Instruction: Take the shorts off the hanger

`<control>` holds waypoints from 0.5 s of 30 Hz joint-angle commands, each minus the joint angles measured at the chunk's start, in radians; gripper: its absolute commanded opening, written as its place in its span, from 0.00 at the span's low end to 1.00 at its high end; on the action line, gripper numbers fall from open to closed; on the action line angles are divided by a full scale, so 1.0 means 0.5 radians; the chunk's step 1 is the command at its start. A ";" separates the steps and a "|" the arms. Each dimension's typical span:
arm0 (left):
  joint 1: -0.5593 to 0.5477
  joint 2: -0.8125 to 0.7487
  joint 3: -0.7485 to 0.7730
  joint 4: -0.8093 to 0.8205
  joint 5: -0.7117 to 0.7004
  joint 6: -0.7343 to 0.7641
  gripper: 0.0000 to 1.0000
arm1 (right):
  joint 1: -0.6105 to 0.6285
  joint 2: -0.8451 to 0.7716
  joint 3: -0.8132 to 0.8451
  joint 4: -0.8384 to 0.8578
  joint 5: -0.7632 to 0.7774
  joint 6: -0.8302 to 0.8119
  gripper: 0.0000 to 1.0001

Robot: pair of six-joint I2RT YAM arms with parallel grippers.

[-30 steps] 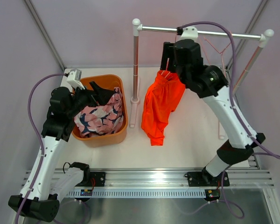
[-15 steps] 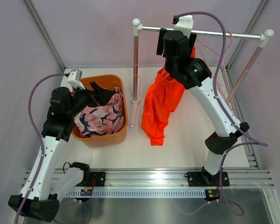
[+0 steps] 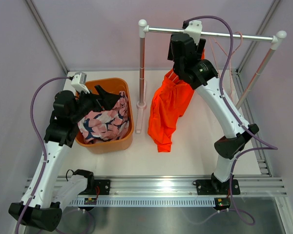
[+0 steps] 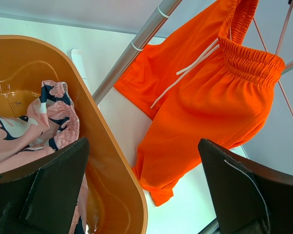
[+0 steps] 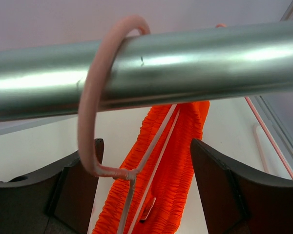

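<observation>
The orange-red shorts (image 3: 168,109) hang from a pink hanger (image 5: 95,97) hooked over the steel rail (image 5: 195,63). The waistband and white drawstring show in the left wrist view (image 4: 210,97). My right gripper (image 3: 178,63) is up at the rail. In its wrist view the gripper (image 5: 144,190) is open, with the hanger's neck and the shorts' waistband (image 5: 176,170) between its fingers. The pink patterned shorts (image 3: 105,122) lie in the orange basket (image 3: 107,146). My left gripper (image 3: 100,95) hangs open and empty over the basket's right rim (image 4: 107,141).
The rack's upright pole (image 3: 142,63) and foot stand between the basket and the orange shorts. A second, bare pink hanger (image 3: 229,48) hangs on the rail further right. The rack's right leg (image 3: 256,73) slants down to the table.
My right arm has moved a little, with its gripper still up at the rail at the hanger's hook. The orange shorts have not moved. The left arm has not moved.
</observation>
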 commanded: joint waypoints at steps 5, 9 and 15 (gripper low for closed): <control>-0.013 0.011 -0.002 0.059 -0.017 0.027 0.98 | -0.080 -0.045 -0.040 0.088 -0.053 0.060 0.73; -0.019 0.011 -0.002 0.053 -0.023 0.030 0.98 | -0.090 -0.029 -0.037 0.104 -0.071 0.036 0.59; -0.022 -0.002 -0.008 0.031 -0.036 0.043 0.98 | -0.099 -0.029 -0.061 0.088 -0.111 0.057 0.41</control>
